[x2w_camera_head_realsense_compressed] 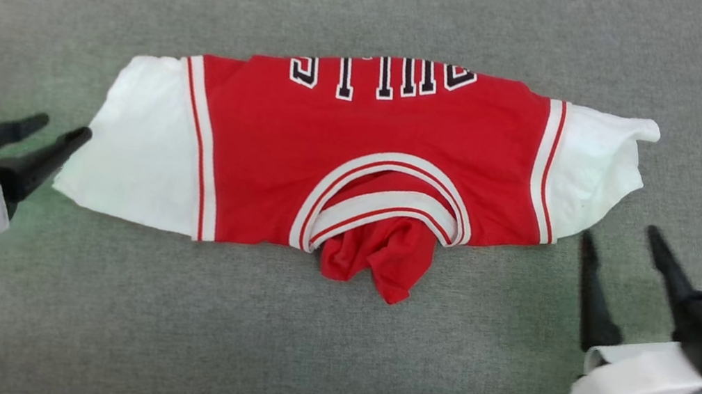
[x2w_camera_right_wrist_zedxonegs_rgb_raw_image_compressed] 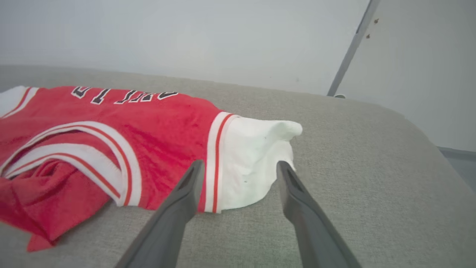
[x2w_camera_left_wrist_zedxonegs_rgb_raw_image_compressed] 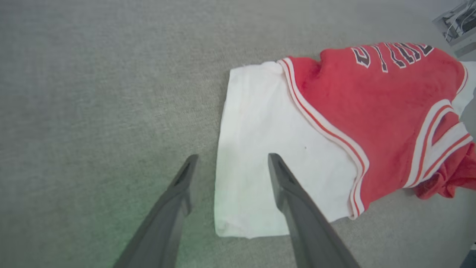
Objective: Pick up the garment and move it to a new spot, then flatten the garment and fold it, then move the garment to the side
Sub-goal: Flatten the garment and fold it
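The garment (x2w_camera_head_realsense_compressed: 364,157) lies spread crosswise on the grey surface (x2w_camera_head_realsense_compressed: 325,362), doubled over so its lettering runs along the far edge, its collar (x2w_camera_head_realsense_compressed: 386,195) turned toward us. A wad of red cloth (x2w_camera_head_realsense_compressed: 376,257) bunches out below the collar.

That wad is our first worry. If we fold as things stand, it would likely be trapped inside as a lump. The right sleeve (x2w_camera_right_wrist_zedxonegs_rgb_raw_image_compressed: 253,163) is crumpled, one corner standing up, so a pinch there may catch a single layer and drag the shirt askew. Uneven pulls from the two sides would twist the body rather than flatten it.

The left sleeve (x2w_camera_left_wrist_zedxonegs_rgb_raw_image_compressed: 260,149) lies flat, its outer edge reaching just to the left gripper (x2w_camera_head_realsense_compressed: 65,126). In the left wrist view that edge falls between the spread fingers, though we cannot tell whether one touches it.

The right gripper (x2w_camera_head_realsense_compressed: 619,233) stands just beside the right sleeve, on the near side. Both grippers are wide apart and hold nothing.
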Tool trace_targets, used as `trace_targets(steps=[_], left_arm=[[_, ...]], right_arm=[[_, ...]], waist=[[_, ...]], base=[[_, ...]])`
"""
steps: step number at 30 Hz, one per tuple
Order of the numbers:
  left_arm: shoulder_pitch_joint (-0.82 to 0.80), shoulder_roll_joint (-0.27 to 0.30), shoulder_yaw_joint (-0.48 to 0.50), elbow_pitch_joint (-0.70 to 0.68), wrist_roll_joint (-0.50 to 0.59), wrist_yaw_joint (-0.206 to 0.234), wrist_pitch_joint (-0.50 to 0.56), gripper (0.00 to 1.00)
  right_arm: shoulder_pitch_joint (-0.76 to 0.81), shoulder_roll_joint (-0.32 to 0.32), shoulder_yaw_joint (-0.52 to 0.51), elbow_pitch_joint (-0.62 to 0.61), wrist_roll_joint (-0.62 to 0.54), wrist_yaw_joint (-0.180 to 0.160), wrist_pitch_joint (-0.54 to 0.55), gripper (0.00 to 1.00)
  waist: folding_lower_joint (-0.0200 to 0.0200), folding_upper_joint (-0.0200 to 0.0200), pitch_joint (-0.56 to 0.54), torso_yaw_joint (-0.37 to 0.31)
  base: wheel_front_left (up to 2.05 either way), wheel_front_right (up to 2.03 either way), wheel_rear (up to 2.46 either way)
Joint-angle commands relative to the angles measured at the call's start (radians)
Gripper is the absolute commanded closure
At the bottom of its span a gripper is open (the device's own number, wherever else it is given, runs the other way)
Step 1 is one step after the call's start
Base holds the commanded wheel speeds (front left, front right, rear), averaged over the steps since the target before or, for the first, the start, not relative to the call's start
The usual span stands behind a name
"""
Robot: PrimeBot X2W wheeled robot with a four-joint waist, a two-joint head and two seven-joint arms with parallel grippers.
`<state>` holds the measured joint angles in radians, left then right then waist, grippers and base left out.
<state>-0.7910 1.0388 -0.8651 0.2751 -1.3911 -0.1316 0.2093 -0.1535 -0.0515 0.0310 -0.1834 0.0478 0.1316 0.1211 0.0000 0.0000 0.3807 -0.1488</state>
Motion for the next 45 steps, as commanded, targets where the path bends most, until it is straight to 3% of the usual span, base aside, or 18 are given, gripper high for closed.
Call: trace_targets(steps=[1, 5, 7, 10, 13, 21, 27, 30, 34, 35, 36, 37, 38, 42, 45], left_arm=[[0.024, 0.002, -0.010, 0.002, 0.023, 0.002, -0.068, 0.00], [0.063, 0.001, -0.025, 0.011, 0.084, 0.002, -0.290, 0.00], [0.095, -0.009, -0.044, 0.007, 0.119, 0.002, -0.398, 0.00], [0.146, -0.029, -0.034, 0.017, 0.159, 0.002, -0.467, 0.00], [0.201, -0.089, 0.086, 0.020, 0.227, 0.002, -0.474, 0.00], [0.481, -0.320, 0.565, -0.082, 0.555, 0.002, -0.473, 0.00], [0.580, -0.390, 0.702, -0.191, 0.656, 0.002, -0.473, 0.00], [0.606, -0.395, 0.729, -0.216, 0.677, 0.002, -0.473, 0.00], [0.608, -0.380, 0.744, -0.240, 0.675, 0.002, -0.473, 0.00], [0.605, -0.364, 0.734, -0.247, 0.680, 0.002, -0.473, 0.00], [0.599, -0.349, 0.727, -0.253, 0.683, 0.002, -0.473, 0.00], [0.588, -0.331, 0.718, -0.259, 0.684, 0.002, -0.473, 0.00], [0.579, -0.308, 0.706, -0.265, 0.683, 0.002, -0.473, 0.00], [0.530, -0.180, 0.609, -0.286, 0.660, 0.002, -0.473, 0.00], [0.473, -0.038, 0.463, -0.292, 0.603, 0.002, -0.470, 0.00]], right_arm=[[-0.015, 0.002, 0.018, 0.012, -0.031, -0.002, 0.038, 0.00], [-0.029, -0.037, 0.071, 0.039, -0.074, -0.002, 0.152, 0.00], [-0.036, -0.086, 0.105, 0.048, -0.067, -0.002, 0.225, 0.00], [-0.045, -0.184, 0.173, 0.046, -0.008, -0.002, 0.356, 0.00], [-0.077, -0.303, 0.217, 0.017, 0.054, -0.002, 0.473, 0.00], [-0.198, -0.503, 0.235, -0.005, 0.166, -0.002, 0.651, 0.00], [-0.260, -0.564, 0.296, 0.038, 0.216, -0.002, 0.727, 0.00], [-0.265, -0.583, 0.336, 0.064, 0.242, -0.001, 0.774, 0.00], [-0.275, -0.561, 0.338, 0.079, 0.235, -0.001, 0.776, 0.00], [-0.271, -0.553, 0.344, 0.088, 0.238, -0.001, 0.785, 0.07], [-0.265, -0.545, 0.350, 0.093, 0.241, -0.001, 0.793, 0.53], [-0.263, -0.536, 0.352, 0.094, 0.241, -0.001, 0.796, 0.83], [-0.263, -0.525, 0.349, 0.094, 0.242, -0.001, 0.795, 1.00], [-0.272, -0.505, 0.340, 0.101, 0.237, -0.001, 0.790, 1.00], [-0.276, -0.492, 0.346, 0.099, 0.239, -0.001, 0.792, 1.00]], waist=[[0.0000, 0.0000, -0.019, 0.017], [0.0000, 0.0000, -0.034, 0.046], [0.0000, 0.0000, -0.038, 0.065], [0.0000, 0.0000, -0.037, 0.094], [0.0000, 0.0000, -0.026, 0.120], [0.0000, 0.0000, 0.028, 0.188], [0.0000, 0.0000, 0.072, 0.221], [0.0000, 0.0000, 0.090, 0.235], [0.0000, 0.0000, 0.107, 0.234], [0.0000, 0.0000, 0.109, 0.233], [0.0000, 0.0000, 0.110, 0.230], [0.0000, 0.0000, 0.112, 0.227], [0.0000, 0.0000, 0.112, 0.223], [0.0000, 0.0000, 0.106, 0.202], [0.0000, 0.0000, 0.101, 0.185]], base=[[0.00, 0.00, 0.00], [0.00, 0.00, 0.00], [0.00, 0.00, 0.00], [0.00, 0.00, 0.00], [0.00, 0.00, 0.00], [0.00, 0.00, 0.00], [0.00, 0.00, 0.00], [0.00, 0.00, 0.00], [0.00, 0.00, 0.00], [0.00, 0.00, 0.00], [0.00, 0.00, 0.00], [0.00, 0.00, 0.00], [0.00, 0.00, 0.00], [0.00, 0.00, 0.00], [0.00, 0.00, 0.00]])
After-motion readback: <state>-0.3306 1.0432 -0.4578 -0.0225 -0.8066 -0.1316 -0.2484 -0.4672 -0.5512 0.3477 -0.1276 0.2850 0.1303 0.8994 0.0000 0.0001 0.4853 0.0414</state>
